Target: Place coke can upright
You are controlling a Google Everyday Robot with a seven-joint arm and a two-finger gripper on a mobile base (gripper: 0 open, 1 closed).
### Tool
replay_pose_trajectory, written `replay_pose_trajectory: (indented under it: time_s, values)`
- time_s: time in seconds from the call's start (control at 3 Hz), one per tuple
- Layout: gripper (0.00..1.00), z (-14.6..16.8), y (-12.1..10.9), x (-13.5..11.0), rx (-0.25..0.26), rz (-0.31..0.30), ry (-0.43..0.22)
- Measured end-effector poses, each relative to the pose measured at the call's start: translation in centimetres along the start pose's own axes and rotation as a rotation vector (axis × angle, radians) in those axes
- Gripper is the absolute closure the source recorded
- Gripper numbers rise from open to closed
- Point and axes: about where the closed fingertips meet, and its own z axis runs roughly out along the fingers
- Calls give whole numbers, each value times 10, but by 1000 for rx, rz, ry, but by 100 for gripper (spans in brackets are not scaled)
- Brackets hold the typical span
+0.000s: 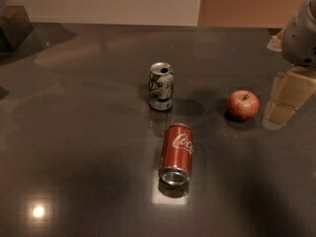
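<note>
The coke can (177, 153) lay on its side on the dark counter (74, 142), near the centre of the view. One silver end faced the camera, and the white script faced up and to the right. A white-silver can (161, 86) stood upright just behind it, not touching it. A red apple (243, 104) rested to the right of both cans. The tool (286, 100) was at the right edge, near the apple but apart from it and well apart from the coke can. It had hold of none of these items. It was fully open.
</note>
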Motion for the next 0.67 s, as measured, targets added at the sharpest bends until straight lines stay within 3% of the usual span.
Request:
replay_pose_trajectory:
  time_s: [0.67]
  values:
    - [0,51,-8,-52,-53,156,118]
